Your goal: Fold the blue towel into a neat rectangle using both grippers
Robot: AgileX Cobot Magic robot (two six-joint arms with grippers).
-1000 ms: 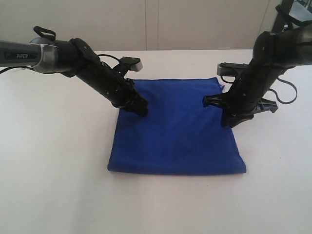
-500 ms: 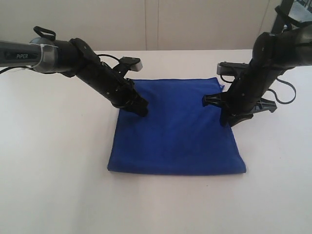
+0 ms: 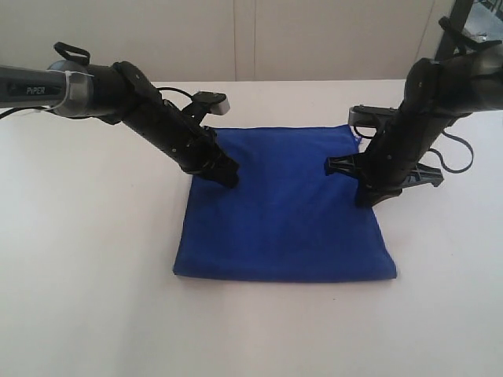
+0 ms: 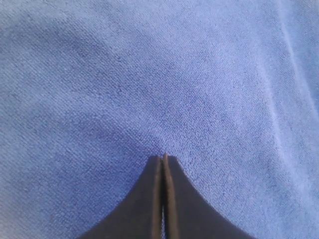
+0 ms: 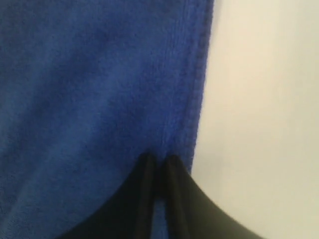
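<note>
The blue towel [image 3: 283,212] lies flat on the white table [image 3: 94,298] as a rough rectangle, wider toward the front. My left gripper [image 3: 228,179] is shut, its tips resting on the towel just inside its left edge; the left wrist view shows the shut gripper [image 4: 163,157] with only the towel's pile [image 4: 149,74] around it and nothing between the fingers. My right gripper [image 3: 364,200] stands at the towel's right edge. In the right wrist view this gripper [image 5: 159,158] is closed to a thin dark slit, its tips pressed on the towel [image 5: 89,74] beside its hem.
Bare white tabletop [image 5: 259,99] surrounds the towel on every side. A pale wall [image 3: 314,39] rises behind the table's far edge. Cables [image 3: 456,149] loop off the right arm, and the left arm bears a silver PiPER band [image 3: 35,90].
The right arm has shifted slightly left and its upper part has sunk a little. The left arm and the towel have not visibly moved.
</note>
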